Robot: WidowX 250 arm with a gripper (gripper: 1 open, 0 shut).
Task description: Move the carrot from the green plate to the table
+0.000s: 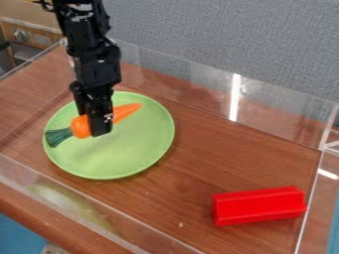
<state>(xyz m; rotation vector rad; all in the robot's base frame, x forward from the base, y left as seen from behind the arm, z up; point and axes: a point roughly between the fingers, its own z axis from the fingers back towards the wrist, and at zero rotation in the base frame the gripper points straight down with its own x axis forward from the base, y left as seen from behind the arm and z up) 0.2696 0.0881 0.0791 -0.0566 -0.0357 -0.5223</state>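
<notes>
Red rectangular block (pixel 260 206) lying flat toward the near right corner, long side running left to right, slightly tilted, far end a little higher in the view. Clear acrylic walls (pixel 252 94) standing upright around the edges, catching bright glare along the back right panel. Grey textured partition (pixel 252 40) rising behind the back wall. Light wooden drawer unit (pixel 24 32) at upper left, outside the enclosure, partly hidden. Block well apart from the walls' back edge, near the right wall.
</notes>
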